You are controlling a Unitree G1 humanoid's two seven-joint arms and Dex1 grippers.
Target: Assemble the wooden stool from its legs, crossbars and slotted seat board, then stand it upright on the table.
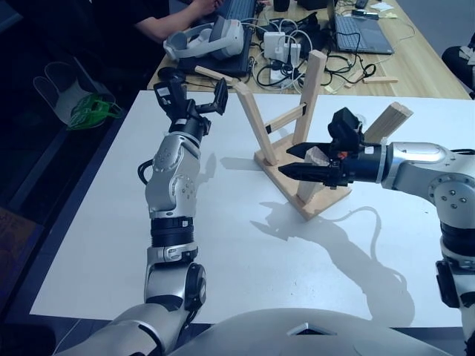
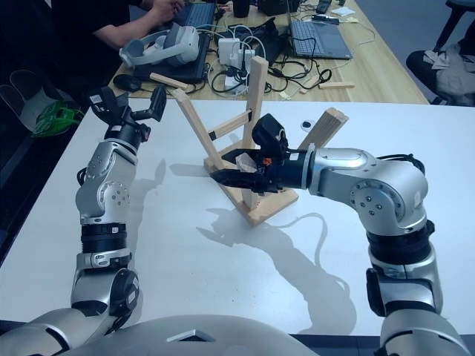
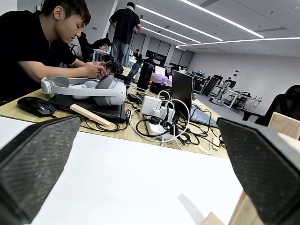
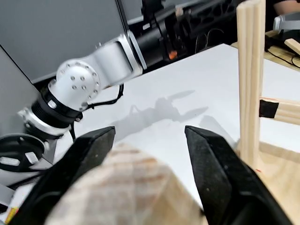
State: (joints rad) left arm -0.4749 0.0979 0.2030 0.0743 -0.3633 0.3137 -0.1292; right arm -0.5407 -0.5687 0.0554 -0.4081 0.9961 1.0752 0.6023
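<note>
The stool stands upside down on the white table, its seat board flat at the table's middle. Two legs rise from the board, joined by a crossbar. A third leg leans out at the right. My right gripper reaches in from the right and is shut on a fourth wooden leg that stands on the board; its end grain sits between the fingers. My left gripper is open and holds nothing, raised over the table's far left, beside the stool.
Behind the table runs a wooden desk with laptops, a headset, cables and two loose wooden bars. A person works there. Bare table lies in front and to the left.
</note>
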